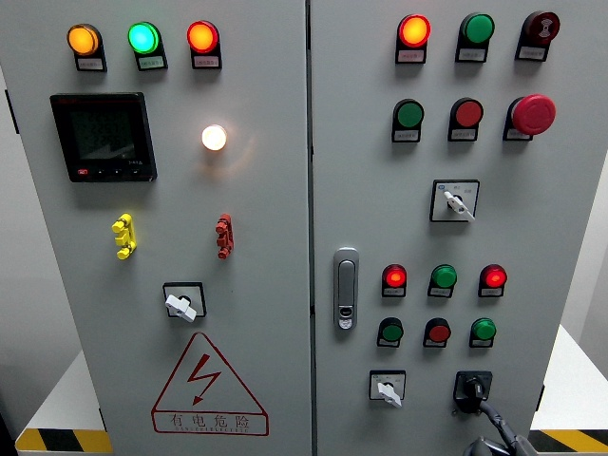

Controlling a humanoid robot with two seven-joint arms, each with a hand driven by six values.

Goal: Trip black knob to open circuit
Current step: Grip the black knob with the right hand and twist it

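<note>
The black knob (pixel 473 387) sits on a square black plate at the lower right of the grey cabinet's right door (pixel 551 218). Its pointer stands roughly upright. My right hand (pixel 498 434) comes up from the bottom edge just below the knob, dark and mostly cut off by the frame. A thin dark part of it reaches up to the knob's lower edge and seems to touch it. Whether the hand grips the knob does not show. My left hand is out of the picture.
A white-handled selector (pixel 387 389) is just left of the knob, with others higher up (pixel 457 201) and on the left door (pixel 180 305). Rows of lit lamps and push buttons (pixel 443 278), a red mushroom button (pixel 532 113), a door latch (pixel 346 288) and a meter (pixel 103 136) fill the panel.
</note>
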